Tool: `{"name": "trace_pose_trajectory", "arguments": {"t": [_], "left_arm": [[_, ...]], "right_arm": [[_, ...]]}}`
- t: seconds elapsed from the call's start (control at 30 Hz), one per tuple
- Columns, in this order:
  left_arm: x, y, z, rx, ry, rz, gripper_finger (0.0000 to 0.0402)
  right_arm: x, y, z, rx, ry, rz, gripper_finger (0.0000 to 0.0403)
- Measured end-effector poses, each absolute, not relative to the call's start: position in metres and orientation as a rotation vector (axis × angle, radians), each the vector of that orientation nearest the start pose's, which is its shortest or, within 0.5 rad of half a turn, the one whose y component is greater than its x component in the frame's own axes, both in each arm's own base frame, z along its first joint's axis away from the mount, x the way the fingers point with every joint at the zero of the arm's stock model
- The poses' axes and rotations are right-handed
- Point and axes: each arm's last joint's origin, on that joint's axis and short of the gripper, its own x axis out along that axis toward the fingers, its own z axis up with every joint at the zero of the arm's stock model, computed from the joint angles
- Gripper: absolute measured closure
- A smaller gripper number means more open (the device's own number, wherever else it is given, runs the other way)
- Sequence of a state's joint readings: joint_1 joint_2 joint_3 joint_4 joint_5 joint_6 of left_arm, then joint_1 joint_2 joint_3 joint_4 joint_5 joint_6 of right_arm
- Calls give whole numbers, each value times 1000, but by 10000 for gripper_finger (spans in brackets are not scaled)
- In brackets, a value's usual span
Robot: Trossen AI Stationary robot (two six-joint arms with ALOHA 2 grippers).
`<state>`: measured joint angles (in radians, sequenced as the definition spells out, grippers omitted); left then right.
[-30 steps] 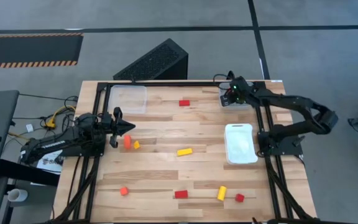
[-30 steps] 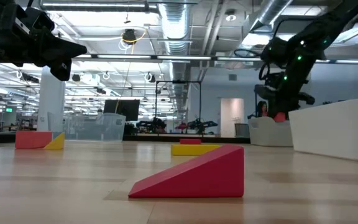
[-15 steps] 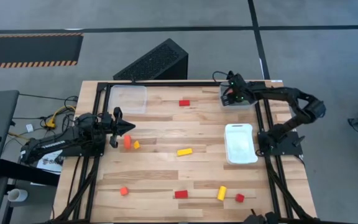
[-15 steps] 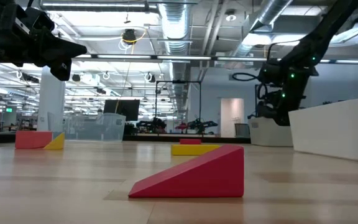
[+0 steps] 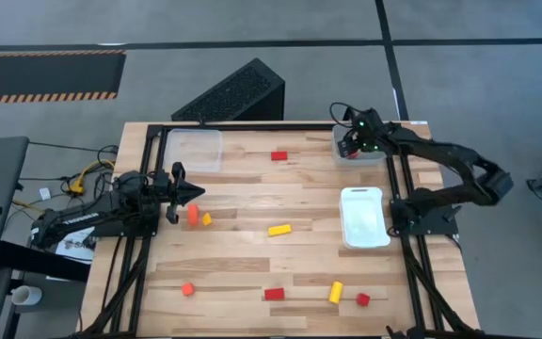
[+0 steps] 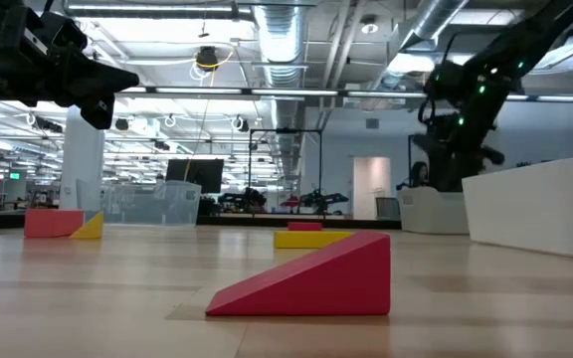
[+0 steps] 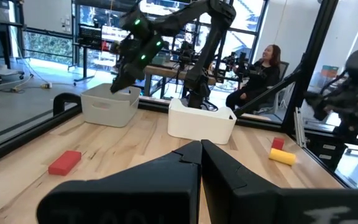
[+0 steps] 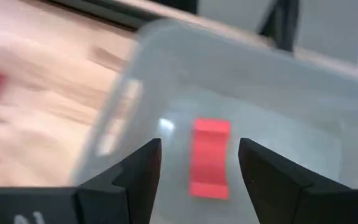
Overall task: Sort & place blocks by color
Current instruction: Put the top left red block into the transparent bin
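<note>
My right gripper (image 5: 348,143) (image 8: 199,146) hangs open over the grey tray (image 5: 359,151) at the table's far right. A red block (image 8: 209,158) lies flat on that tray's floor, below the fingers and apart from them. My left gripper (image 5: 196,193) (image 7: 199,144) waits shut above the table's left side, pointing right. Just near of it lie an orange-red block (image 5: 192,215) and a small yellow block (image 5: 206,219). Other blocks lie loose: red (image 5: 278,156), a yellow bar (image 5: 279,229), orange (image 5: 187,289), red (image 5: 273,294), a yellow cylinder (image 5: 335,292), red (image 5: 362,299).
A white tray (image 5: 363,217) stands at the right and a clear tray (image 5: 194,149) at the far left corner. A black frame rail (image 5: 252,127) runs along the far edge. A red wedge (image 6: 306,278) lies close before the low camera. A person sits beyond the table (image 7: 263,68).
My right gripper carried a red block over the grey tray, dipped toward the tray, let the block go and rose again. The block now lies on the tray's floor.
</note>
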<state>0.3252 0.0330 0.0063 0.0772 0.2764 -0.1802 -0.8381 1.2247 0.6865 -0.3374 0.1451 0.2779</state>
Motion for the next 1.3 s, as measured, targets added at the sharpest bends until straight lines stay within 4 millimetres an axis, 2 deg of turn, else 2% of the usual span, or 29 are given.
{"name": "trace_pose_trajectory", "arguments": {"t": [0.17, 0.4, 0.57, 0.7, 0.83, 0.97, 1.3], "left_arm": [[96, 24, 170, -165, -53, 45, 401], [96, 24, 170, -165, -53, 45, 401], [96, 24, 170, -165, -53, 46, 401], [96, 24, 170, -165, -53, 46, 401], [96, 24, 170, -165, -53, 47, 401], [96, 24, 170, -165, -53, 47, 401], [95, 25, 176, -244, -116, 66, 401]], "right_arm": [[160, -148, 232, 427, 627, -919, 186], [180, -90, 258, 296, 525, -647, 211], [197, -46, 262, 196, 449, -463, 228], [201, -19, 247, 96, 418, -431, 240], [192, -9, 215, 76, 408, -489, 250], [184, -3, 197, 131, 337, -433, 259], [178, 7, 205, 129, 254, -315, 272]]}}
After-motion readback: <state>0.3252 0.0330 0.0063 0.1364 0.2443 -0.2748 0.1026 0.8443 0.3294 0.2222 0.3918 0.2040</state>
